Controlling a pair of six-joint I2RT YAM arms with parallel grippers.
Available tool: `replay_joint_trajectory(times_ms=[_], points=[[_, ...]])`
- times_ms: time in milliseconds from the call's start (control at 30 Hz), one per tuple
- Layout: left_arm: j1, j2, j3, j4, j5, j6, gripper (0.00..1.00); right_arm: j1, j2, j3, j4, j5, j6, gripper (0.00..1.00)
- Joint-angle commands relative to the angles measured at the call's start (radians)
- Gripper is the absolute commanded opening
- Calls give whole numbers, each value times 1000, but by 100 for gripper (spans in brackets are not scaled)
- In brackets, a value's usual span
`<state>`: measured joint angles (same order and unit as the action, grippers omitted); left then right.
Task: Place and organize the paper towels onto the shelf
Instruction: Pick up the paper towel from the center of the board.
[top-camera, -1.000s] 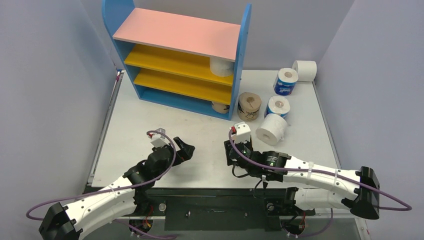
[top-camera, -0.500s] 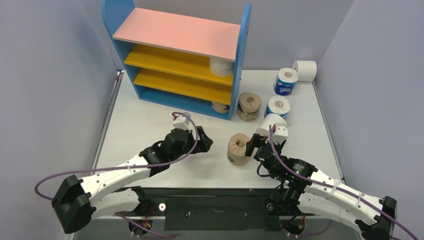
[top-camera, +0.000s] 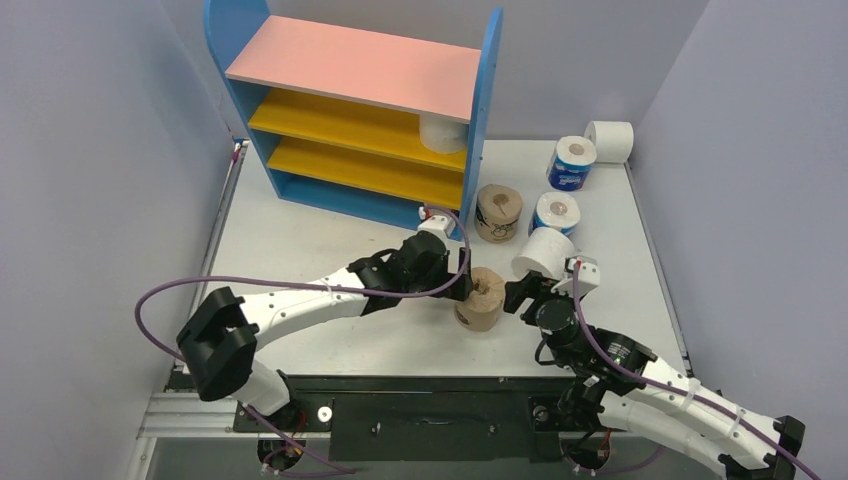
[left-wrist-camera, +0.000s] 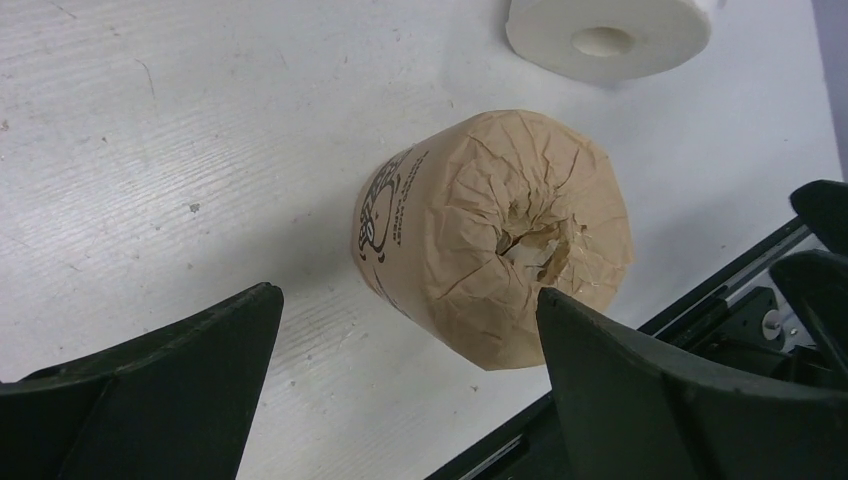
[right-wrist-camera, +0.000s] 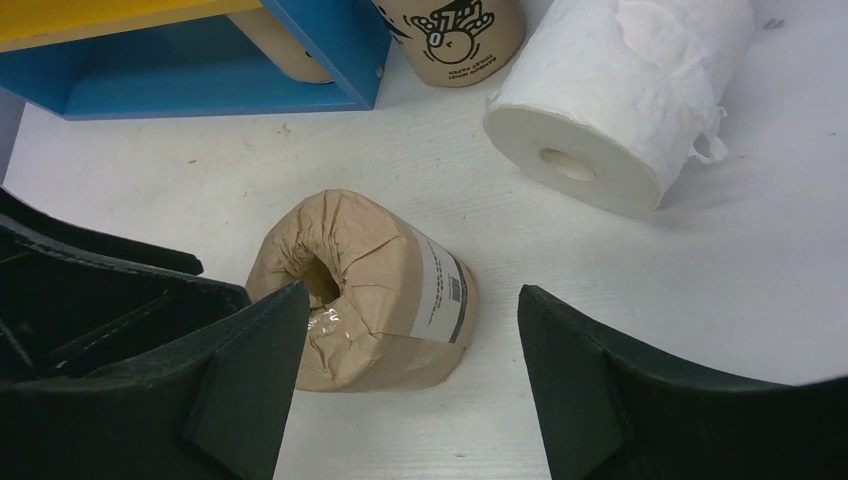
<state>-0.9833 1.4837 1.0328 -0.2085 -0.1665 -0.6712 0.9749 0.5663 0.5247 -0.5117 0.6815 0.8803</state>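
Note:
A tan paper towel roll (top-camera: 481, 299) stands upright on the table between both grippers; it also shows in the left wrist view (left-wrist-camera: 490, 235) and the right wrist view (right-wrist-camera: 370, 290). My left gripper (top-camera: 462, 279) (left-wrist-camera: 407, 293) is open, just left of the roll, with its fingers either side of the roll's near end. My right gripper (top-camera: 517, 295) (right-wrist-camera: 412, 292) is open and empty, just right of it. The shelf (top-camera: 350, 65) stands at the back, with a white roll (top-camera: 443, 132) on its upper yellow tier and a tan roll (top-camera: 437, 213) on its base.
A white roll (top-camera: 545, 254) (right-wrist-camera: 620, 100) lies just behind the right gripper. An upright tan roll (top-camera: 498, 212), two blue-wrapped rolls (top-camera: 555, 212) (top-camera: 571, 163) and another white roll (top-camera: 610, 140) stand at the back right. The table's near edge is close below the tan roll.
The right gripper has let go of the tan roll on the table and drawn back to the right. The left arm has swung right, up to the roll.

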Motion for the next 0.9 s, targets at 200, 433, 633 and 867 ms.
replay_joint_trajectory(times_ms=[200, 433, 633, 867], points=[[-26, 127, 143, -67, 10, 66, 94, -5, -72, -31, -34, 46, 11, 72], [-26, 191, 185, -69, 10, 73, 91, -5, -88, -39, -42, 47, 14, 71], [-26, 228, 208, -75, 5, 74, 86, -6, -97, -40, -50, 48, 14, 71], [-27, 258, 205, -66, 14, 67, 74, -5, -100, -36, -57, 51, 6, 71]])
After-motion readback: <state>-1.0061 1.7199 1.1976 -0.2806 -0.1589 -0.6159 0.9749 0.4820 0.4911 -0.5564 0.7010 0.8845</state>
